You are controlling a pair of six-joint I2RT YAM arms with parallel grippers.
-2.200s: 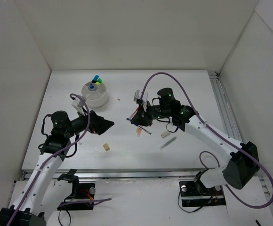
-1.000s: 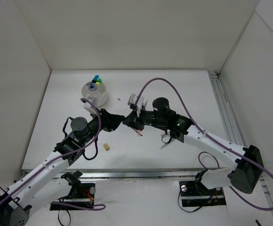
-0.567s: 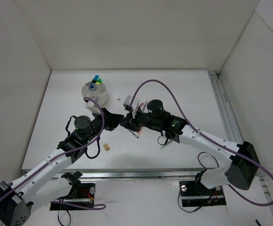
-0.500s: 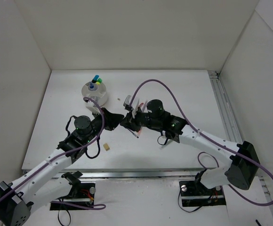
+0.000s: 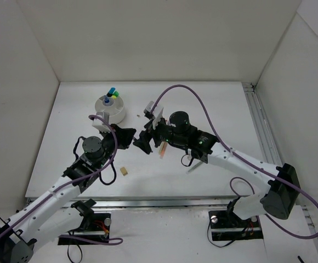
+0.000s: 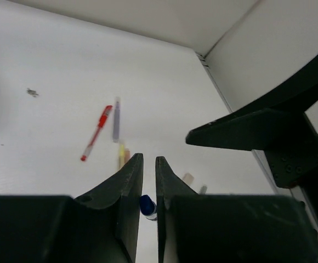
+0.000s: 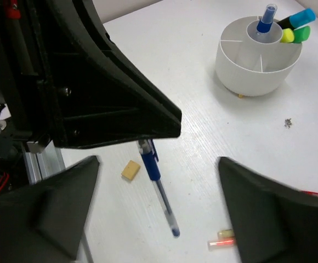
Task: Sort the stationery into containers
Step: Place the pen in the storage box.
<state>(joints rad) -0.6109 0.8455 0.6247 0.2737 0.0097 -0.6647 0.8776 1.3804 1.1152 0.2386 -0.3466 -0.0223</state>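
My left gripper (image 6: 148, 159) (image 5: 129, 137) is shut on the capped end of a blue pen (image 7: 157, 185), which hangs rear end down above the table. My right gripper (image 7: 158, 160) (image 5: 142, 143) faces it with its fingers spread wide on either side of the pen, touching nothing. The white divided bowl (image 5: 117, 114) (image 7: 246, 71) stands at the back left. It holds a blue pen in its centre tube and highlighters with blue, yellow and green ends. A red pen (image 6: 97, 133) and a grey pen (image 6: 116, 119) lie on the table beyond my left fingers.
A beige eraser (image 5: 124, 171) (image 7: 130, 170) lies near the front, below the grippers. A cream stick (image 5: 187, 158) and a grey pen (image 5: 194, 166) lie under the right forearm. White walls stand on three sides.
My left gripper shut on the blue pen, then my right gripper opened wide and let it go. The left gripper now holds the pen alone.
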